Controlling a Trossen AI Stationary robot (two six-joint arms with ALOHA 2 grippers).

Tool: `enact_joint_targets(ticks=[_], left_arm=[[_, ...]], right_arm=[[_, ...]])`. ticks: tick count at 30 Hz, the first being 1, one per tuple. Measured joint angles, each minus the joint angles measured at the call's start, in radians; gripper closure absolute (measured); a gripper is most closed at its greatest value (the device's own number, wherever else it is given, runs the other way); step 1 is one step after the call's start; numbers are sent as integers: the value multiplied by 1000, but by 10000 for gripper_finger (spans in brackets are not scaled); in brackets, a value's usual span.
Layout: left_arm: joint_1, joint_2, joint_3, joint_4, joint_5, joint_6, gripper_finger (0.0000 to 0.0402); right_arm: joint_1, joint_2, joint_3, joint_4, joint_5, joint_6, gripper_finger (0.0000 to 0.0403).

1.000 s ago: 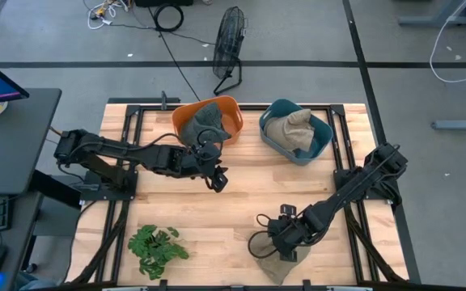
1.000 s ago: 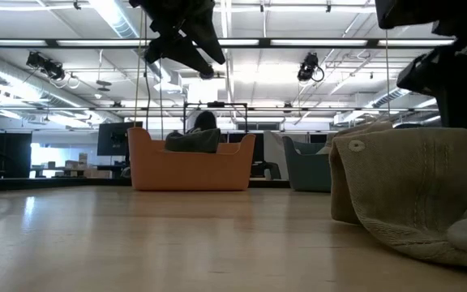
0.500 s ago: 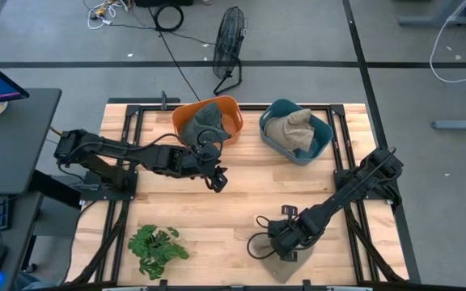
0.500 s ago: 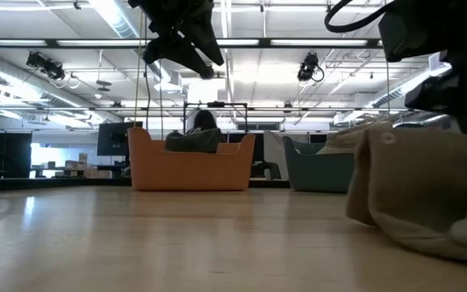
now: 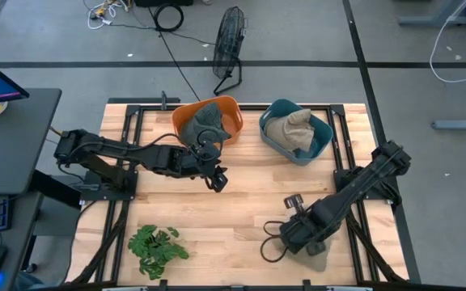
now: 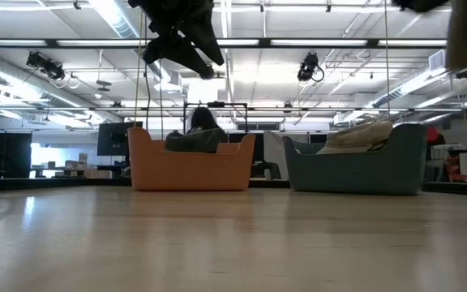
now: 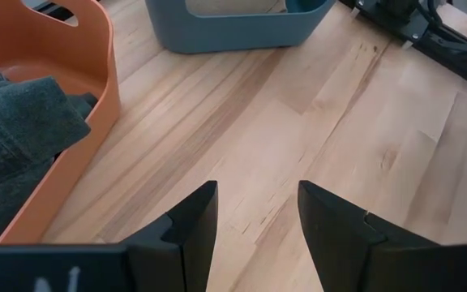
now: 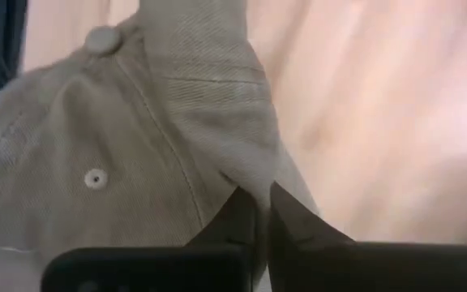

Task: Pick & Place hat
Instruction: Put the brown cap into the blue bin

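A tan hat (image 8: 136,138) with a top button and small eyelets hangs under my right gripper (image 8: 262,212), which is shut on it near the table's front right (image 5: 304,241). A corner of the hat (image 5: 319,259) shows beneath the hand in the high view. My left gripper (image 5: 217,179) hovers open over the table's middle, just in front of the orange bin (image 5: 209,120). That bin holds a dark grey hat (image 7: 14,130). The blue bin (image 5: 296,129) holds another tan hat. My right gripper pinches a raised fold of the hat's crown cloth (image 8: 246,170) between its two shut fingers. The fingers come from above and point down. The hat hangs below them, clear of the tabletop in the low view.
A small green plant (image 5: 156,242) lies at the table's front left. The two bins stand side by side along the far edge. Bare wood stretches between the bins and the front edge. A floor fan (image 5: 229,44) stands beyond the table.
My right gripper has taken hold of the tan hat, risen and drifted a little toward the table's right edge. The hat, which lay slumped on the table at the front right, has been lifted clear and has left the low view's tabletop.
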Motion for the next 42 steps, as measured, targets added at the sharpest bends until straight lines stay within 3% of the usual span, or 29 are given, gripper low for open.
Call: enact_joint_targets(ticks=[5,10,14,25,34,38,42], left_arm=[[0,0,0,0,0,1,225],[0,0,0,0,0,0,225],[0,0,0,1,0,0,225],[0,0,0,3,-1,0,225],[1,0,0,9,-2,0,225],[1,0,0,10,-5,0,225],[1,0,0,10,-6,0,225]], right_arm=[[-3,-29,183,-293,194,-349,398],[-44,-145,201,-291,313,-602,399],[-93,-242,189,-292,427,-701,399],[-352,-451,189,-293,597,-1214,401],[-647,-477,167,-281,523,-1656,401],[-772,-476,70,-247,454,-1810,401],[-879,-475,-71,-103,439,-1923,401]])
